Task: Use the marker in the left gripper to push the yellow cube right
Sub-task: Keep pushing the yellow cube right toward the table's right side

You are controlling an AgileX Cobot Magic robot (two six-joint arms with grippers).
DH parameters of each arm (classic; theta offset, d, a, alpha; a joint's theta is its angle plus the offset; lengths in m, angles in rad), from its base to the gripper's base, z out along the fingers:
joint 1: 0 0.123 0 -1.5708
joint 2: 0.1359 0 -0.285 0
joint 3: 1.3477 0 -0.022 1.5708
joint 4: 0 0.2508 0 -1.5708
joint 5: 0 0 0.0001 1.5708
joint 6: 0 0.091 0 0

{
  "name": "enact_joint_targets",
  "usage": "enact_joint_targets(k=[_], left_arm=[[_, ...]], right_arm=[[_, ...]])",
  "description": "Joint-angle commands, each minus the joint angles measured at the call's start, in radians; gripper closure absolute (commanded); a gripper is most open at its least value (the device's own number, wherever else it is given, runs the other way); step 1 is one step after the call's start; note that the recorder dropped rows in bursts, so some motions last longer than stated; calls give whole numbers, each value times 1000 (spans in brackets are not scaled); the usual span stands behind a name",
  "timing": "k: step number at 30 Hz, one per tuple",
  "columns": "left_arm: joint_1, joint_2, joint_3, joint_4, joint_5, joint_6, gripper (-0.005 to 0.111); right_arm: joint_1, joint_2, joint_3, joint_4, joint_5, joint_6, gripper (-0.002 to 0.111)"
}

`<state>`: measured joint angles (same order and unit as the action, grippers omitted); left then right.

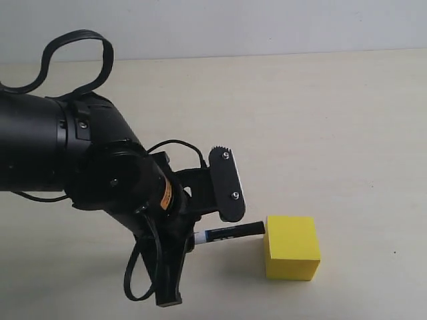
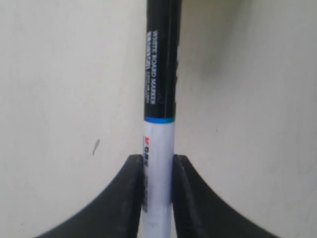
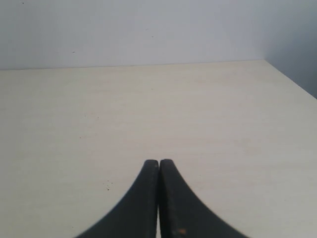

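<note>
The yellow cube (image 1: pixel 291 247) sits on the cream table near the front, right of centre. My left gripper (image 1: pixel 203 230) is shut on the marker (image 1: pixel 230 233), which lies level and points right; its black tip touches or nearly touches the cube's left face. In the left wrist view the marker (image 2: pixel 161 89) runs straight out from between the fingers (image 2: pixel 130 198), white barrel clamped, dark labelled part beyond; the cube does not show there. My right gripper (image 3: pixel 159 162) is shut on nothing above bare table and is out of the exterior view.
The bulky black left arm (image 1: pixel 60 147) with its looping cables (image 1: pixel 73 47) fills the left of the exterior view. Bare table (image 1: pixel 320 120) extends right of and behind the cube. A pale wall (image 3: pixel 148 29) rises beyond the table's far edge.
</note>
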<state>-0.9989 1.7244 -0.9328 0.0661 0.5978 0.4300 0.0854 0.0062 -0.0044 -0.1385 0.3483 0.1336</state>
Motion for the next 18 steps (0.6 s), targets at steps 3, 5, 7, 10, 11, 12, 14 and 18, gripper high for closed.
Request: enact_joint_targets(k=[3,5,7,10,11,12,14,18], left_arm=[[38,-2,7,14,148,-29,107],[34,-2,10,10,138,-31,107],[19,14,5,8,115,-53,107],[-7,65,-42,5,110,-75,107],[-19,88,-64,5,110,-75,107],[-33,108,-83,5,110,-75,107],[-65,155,-136,5,117,-75,107],[-84,193,-195,15,157,-71,107]], right_arm=[[-4,-6,4,2,-10,3,108],[-4,-6,4,2,-10,3,108],[-4,-6,4,2,-10,3,108],[-4,-6,4,2,-10,3,108],[-4,-6,4,2,-10,3,108],[-4,-6,4,2,-10,3,108],[-4,-6,4,2,-10,3,108],[-4,-6,4,2,-10,3,108]])
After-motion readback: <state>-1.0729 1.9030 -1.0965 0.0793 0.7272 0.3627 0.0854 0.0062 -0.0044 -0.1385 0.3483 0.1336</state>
